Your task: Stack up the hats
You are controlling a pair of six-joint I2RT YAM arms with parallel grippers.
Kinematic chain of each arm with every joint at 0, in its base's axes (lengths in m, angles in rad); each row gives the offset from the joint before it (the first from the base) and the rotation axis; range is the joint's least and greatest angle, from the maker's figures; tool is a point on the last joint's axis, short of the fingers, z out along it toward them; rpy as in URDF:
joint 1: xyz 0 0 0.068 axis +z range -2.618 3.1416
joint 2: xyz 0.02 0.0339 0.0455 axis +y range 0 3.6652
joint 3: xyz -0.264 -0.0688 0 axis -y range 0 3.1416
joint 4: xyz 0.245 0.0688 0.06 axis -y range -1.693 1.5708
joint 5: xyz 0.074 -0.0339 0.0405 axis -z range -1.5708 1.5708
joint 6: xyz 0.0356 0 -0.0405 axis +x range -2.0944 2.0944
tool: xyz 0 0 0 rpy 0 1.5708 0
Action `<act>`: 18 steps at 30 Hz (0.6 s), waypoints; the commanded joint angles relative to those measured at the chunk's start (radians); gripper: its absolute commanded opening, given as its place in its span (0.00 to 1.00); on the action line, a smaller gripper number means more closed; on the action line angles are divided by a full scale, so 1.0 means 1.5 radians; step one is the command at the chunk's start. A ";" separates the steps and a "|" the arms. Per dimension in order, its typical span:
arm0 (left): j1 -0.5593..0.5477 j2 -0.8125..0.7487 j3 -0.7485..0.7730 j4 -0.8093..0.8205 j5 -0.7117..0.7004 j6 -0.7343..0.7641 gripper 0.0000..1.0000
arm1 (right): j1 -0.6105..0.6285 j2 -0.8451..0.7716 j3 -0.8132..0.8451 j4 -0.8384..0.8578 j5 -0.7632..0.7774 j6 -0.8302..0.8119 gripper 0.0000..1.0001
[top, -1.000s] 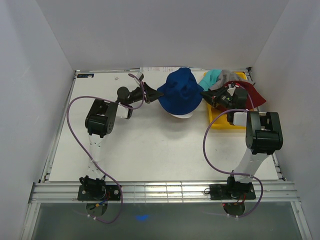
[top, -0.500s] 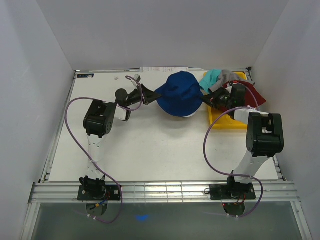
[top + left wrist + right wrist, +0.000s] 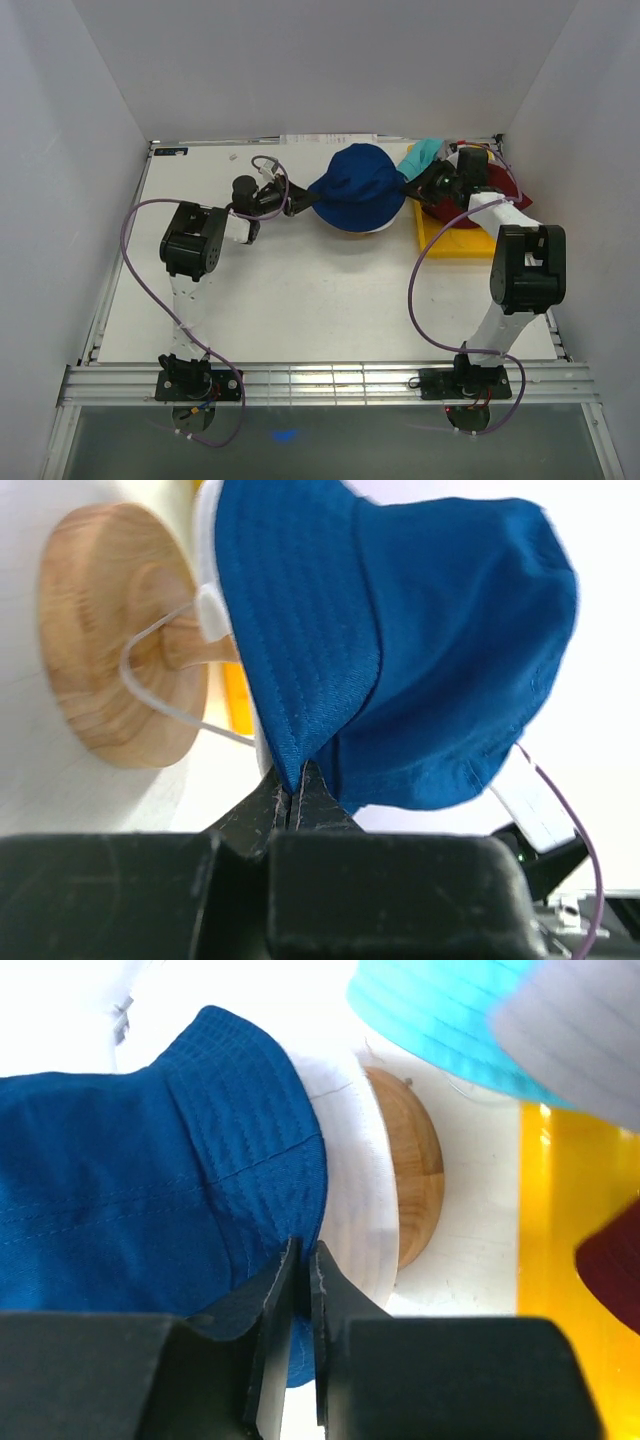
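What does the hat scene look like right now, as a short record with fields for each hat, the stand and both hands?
blue hat: sits over the wooden stand, with a white fabric brim beneath it
left hand: shut on the blue hat's brim, left side
right hand: shut on the blue hat's brim, right side
teal hat: at the far end of the yellow tray, beside the light grey hat
dark red hat: over the yellow tray

Overhead camera looks down; 2 close wrist views share blue hat [image 3: 420,650].
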 commanded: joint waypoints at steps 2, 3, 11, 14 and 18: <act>0.016 -0.050 -0.027 -0.109 -0.039 0.055 0.00 | 0.038 0.014 0.088 -0.097 0.045 -0.104 0.17; 0.016 -0.049 -0.029 -0.114 -0.040 0.055 0.00 | 0.042 0.016 0.096 -0.114 0.050 -0.113 0.17; 0.017 -0.046 -0.014 -0.121 -0.032 0.053 0.00 | 0.052 0.036 0.116 -0.160 0.081 -0.165 0.20; 0.017 -0.053 -0.011 -0.123 -0.033 0.054 0.14 | 0.052 0.033 0.115 -0.164 0.087 -0.173 0.26; 0.018 -0.069 -0.013 -0.129 -0.037 0.060 0.31 | 0.053 0.025 0.124 -0.171 0.094 -0.189 0.32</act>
